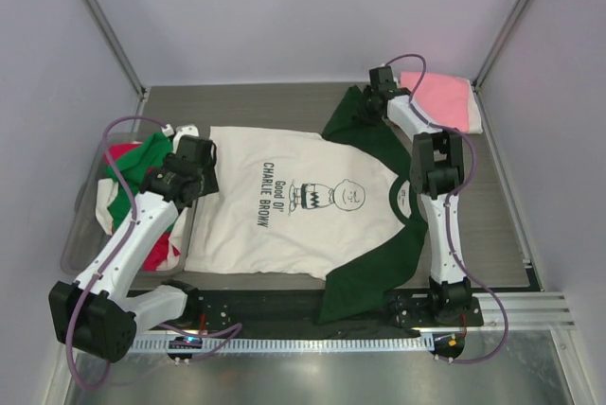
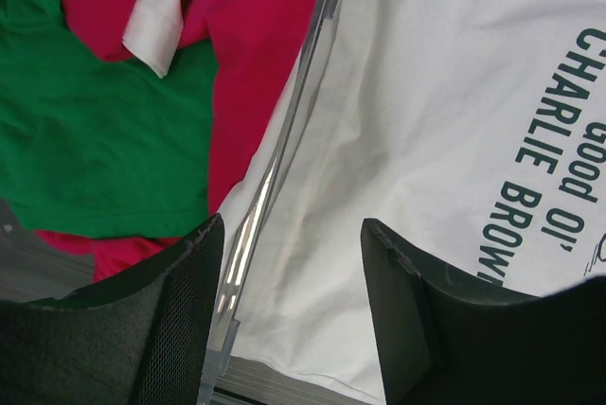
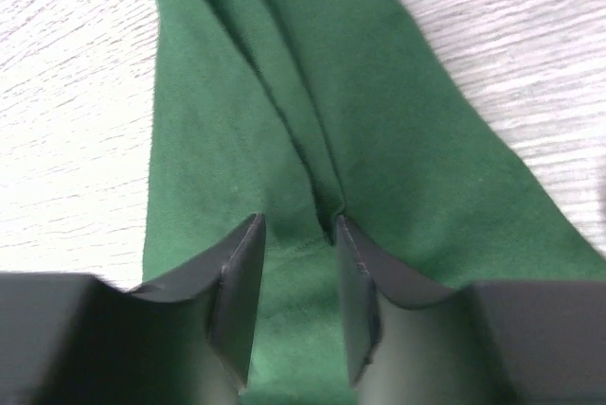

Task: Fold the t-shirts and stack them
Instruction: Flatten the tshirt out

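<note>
A cream-white t-shirt [image 1: 284,225] with dark green sleeves and black lettering lies spread flat on the table. My left gripper [image 1: 196,167] is open just above the shirt's left edge, next to the tub wall; in the left wrist view the gripper [image 2: 292,235] frames white cloth [image 2: 417,102]. My right gripper [image 1: 371,100] is at the far green sleeve [image 1: 348,123]. In the right wrist view it [image 3: 298,230] stands partly open, its tips on the creased green cloth [image 3: 284,74]. A folded pink t-shirt [image 1: 440,97] lies at the far right.
A clear plastic tub [image 1: 85,225] at the left holds green [image 2: 104,131], red [image 2: 256,36] and white t-shirts; its clear wall [image 2: 284,149] runs beside the left gripper. The near green sleeve [image 1: 365,272] hangs toward the table's front edge. Grey walls enclose the table.
</note>
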Robot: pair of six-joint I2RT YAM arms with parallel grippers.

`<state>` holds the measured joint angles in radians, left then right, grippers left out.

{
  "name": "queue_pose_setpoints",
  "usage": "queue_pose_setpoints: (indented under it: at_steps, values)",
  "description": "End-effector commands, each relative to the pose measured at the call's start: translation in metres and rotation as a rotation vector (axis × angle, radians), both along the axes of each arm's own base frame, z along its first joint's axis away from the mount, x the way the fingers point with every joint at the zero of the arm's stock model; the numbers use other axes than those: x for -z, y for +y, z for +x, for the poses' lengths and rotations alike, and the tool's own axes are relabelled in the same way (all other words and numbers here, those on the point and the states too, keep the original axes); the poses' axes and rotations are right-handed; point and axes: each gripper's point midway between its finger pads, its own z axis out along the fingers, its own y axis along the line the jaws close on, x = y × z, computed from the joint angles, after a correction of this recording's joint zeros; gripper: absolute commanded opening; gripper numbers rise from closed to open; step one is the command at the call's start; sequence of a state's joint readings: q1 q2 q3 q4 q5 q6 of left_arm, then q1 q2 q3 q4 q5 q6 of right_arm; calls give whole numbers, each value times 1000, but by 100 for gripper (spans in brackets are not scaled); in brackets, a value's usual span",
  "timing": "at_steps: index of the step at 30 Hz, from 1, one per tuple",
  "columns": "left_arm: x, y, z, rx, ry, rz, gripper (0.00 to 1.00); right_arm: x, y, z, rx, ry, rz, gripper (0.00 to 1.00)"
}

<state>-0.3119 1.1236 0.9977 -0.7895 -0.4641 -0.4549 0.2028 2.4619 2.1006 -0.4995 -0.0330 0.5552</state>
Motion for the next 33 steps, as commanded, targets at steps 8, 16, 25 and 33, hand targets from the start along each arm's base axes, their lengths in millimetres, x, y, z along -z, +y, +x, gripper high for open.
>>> queue_pose_setpoints:
  at_steps: [8,16,25,33]
  values:
    - [-12,5,5,-11,-49,14,60,-15,25,14,-11,-48,58,1]
    - [-10,8,4,-23,-41,32,60,-124,153,59,-169,-422,442,13]
    - [-7,10,4,-31,-30,44,60,-135,154,33,-269,-438,469,100]
    - [-2,3,6,-6,-9,20,60,-120,43,-23,-91,-321,164,100]
